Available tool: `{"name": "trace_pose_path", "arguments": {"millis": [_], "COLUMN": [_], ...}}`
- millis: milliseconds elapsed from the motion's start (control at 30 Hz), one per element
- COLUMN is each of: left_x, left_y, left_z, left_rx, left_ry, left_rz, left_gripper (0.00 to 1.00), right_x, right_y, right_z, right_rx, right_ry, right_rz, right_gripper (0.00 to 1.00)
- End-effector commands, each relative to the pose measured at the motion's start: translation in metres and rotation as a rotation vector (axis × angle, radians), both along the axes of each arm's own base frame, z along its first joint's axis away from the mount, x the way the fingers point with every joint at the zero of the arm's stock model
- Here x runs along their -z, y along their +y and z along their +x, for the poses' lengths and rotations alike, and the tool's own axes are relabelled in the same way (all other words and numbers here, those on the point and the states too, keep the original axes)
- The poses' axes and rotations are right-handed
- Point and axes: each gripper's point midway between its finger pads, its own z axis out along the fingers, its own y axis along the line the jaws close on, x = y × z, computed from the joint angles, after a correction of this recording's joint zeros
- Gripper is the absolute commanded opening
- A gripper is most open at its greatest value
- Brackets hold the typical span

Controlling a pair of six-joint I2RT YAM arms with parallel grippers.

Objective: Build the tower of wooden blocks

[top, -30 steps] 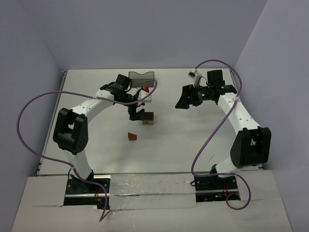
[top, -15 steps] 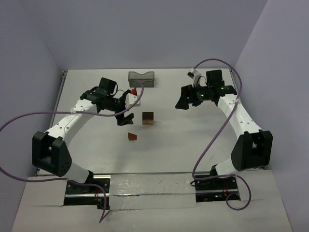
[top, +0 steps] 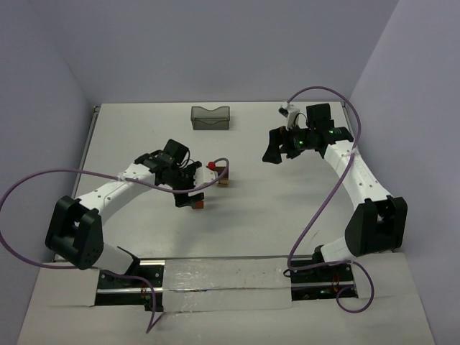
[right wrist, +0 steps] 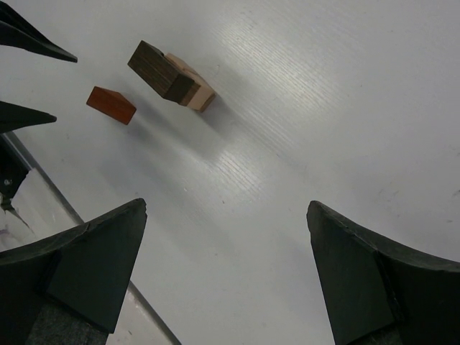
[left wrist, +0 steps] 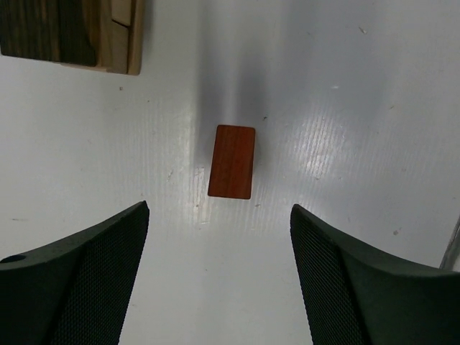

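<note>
**Left Claw Poised Over Lone Wedge, Block Stack Close By**

The left claw (top: 190, 200) hangs low over the white worktop (top: 144, 136) with its jaws spread wide and nothing between them. In the left wrist view, the reddish-brown wedge (left wrist: 232, 161) lies flat on the surface just beyond the open fingertips (left wrist: 133, 223), touched by neither.

From above, the wedge (top: 198, 205) sits near the middle of the worktop, partly hidden by the claw. The small block stack (top: 224, 178) stands at about 2 o'clock from it, near but apart. The left wrist camera catches that stack (left wrist: 72, 32) at its 11 o'clock corner: a dark brown piece on top, light tan blocks beneath.

The right claw (top: 274, 148) is raised at roughly 2 o'clock from the stack, well apart, its jaws released and empty. Its own camera shows the stack (right wrist: 172, 77) and the wedge (right wrist: 111, 105) side by side at 11 o'clock.

A dark translucent bin (top: 210, 117) rests at the worktop's 12 o'clock edge.
</note>
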Motion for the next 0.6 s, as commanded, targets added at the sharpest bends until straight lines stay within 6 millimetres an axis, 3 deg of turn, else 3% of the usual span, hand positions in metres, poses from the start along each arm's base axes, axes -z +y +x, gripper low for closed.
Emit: {"name": "trace_pose_path", "arguments": {"millis": [0, 567], "left_x": [0.012, 0.047], "left_y": [-0.01, -0.02], "left_z": [0.008, 0.021], "left_rx": [-0.007, -0.011], "left_ry": [-0.026, 0.022], "left_rz": [0.031, 0.086], "left_gripper": [0.84, 0.75], "right_x": [-0.023, -0.02], "right_y": [-0.002, -0.006], "right_z": [0.003, 0.005], "right_rx": [0.0, 0.008], "right_ry": [-0.089, -0.092], "right_rz": [-0.02, -0.04], "right_gripper": [1.0, 1.0]}}
